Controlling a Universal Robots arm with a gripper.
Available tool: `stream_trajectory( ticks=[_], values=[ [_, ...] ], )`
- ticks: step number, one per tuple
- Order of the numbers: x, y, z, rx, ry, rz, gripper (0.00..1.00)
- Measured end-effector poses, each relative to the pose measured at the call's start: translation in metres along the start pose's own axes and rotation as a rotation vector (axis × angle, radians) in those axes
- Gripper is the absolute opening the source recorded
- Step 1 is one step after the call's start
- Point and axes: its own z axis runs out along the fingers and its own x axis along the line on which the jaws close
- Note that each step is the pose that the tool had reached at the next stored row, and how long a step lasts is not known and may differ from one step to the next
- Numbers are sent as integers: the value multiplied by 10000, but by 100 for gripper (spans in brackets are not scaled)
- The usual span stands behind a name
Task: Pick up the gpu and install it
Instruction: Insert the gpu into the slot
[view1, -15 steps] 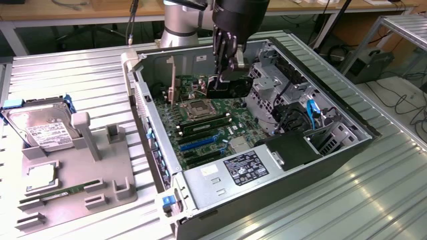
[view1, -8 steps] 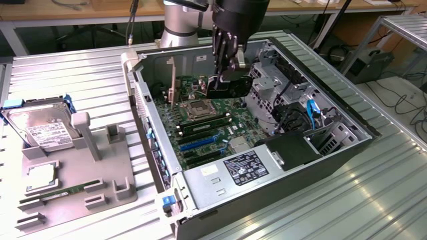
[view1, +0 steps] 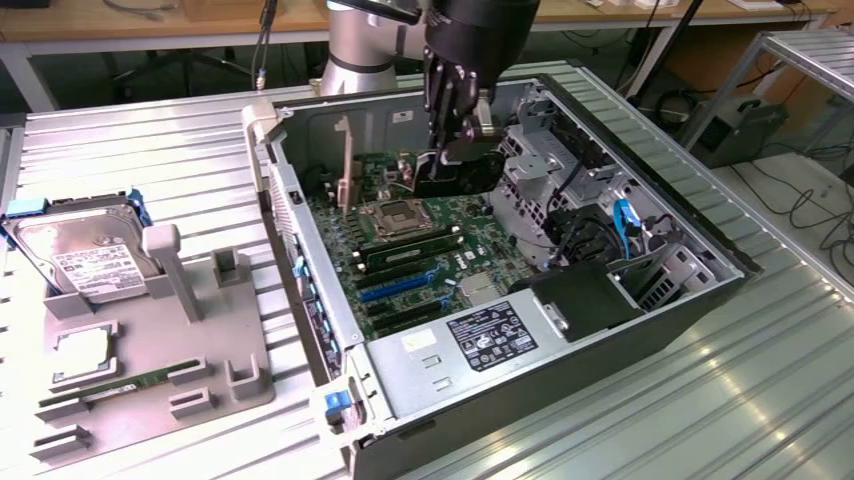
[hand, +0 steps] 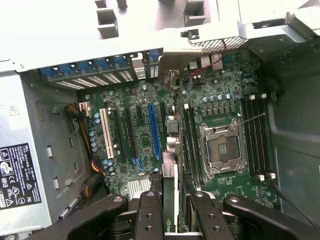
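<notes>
Computer case (view1: 641, 330) lies open on its side on a ribbed metal table (view1: 747, 410). The gripper (view1: 451, 160) is above the open case, over the main board (hand: 142, 142), its fingers (hand: 150, 210) closed on the graphics card (hand: 170, 172), one on each face. The card stands on edge and runs from the fingers toward the case's rear wall, its metal end by the row of blue clips (hand: 95, 65). Its lower edge is not seated in a slot. Close on one side of the card is a blue slot (hand: 154, 130), then a white slot (hand: 105, 137). On the other side, memory slots (hand: 191, 145) lie just beside it, then the open processor socket (hand: 220, 147). A drive cage (view1: 534, 170) stands just beside the gripper on the exterior view's right; the power supply (view1: 487, 335) sits at the near end. Outside the case, on the exterior view's left, a grey tray (view1: 147, 345) carries a hard drive (view1: 87, 255) and a memory stick (view1: 127, 385).
</notes>
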Motion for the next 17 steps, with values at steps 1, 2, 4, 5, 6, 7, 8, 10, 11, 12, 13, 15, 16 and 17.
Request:
stream_trajectory(
  ticks=[1,2,4,5,6,7,8,10,11,12,13,15,16,17],
  values=[
    [0,-2,0,-1,1,-60,26],
    [0,-3,0,-2,2,-101,26],
    [-2,-12,0,-5,4,-185,26],
    [-2,-15,0,-5,4,-204,26],
    [-3,-22,0,-7,5,-252,26],
    [-5,-32,0,-8,5,-324,26],
    [-6,-40,0,-10,7,-374,26],
    [-9,-56,1,-12,8,-456,26],
    [-10,-66,0,-14,11,-503,26],
    [-12,-75,1,-14,11,-544,26],
    [-13,-85,1,-15,11,-589,26],
    [-17,-106,2,-17,12,-670,26],
    [-18,-118,2,-19,13,-712,26],
    [-20,-131,2,-20,14,-758,26]
  ],
)
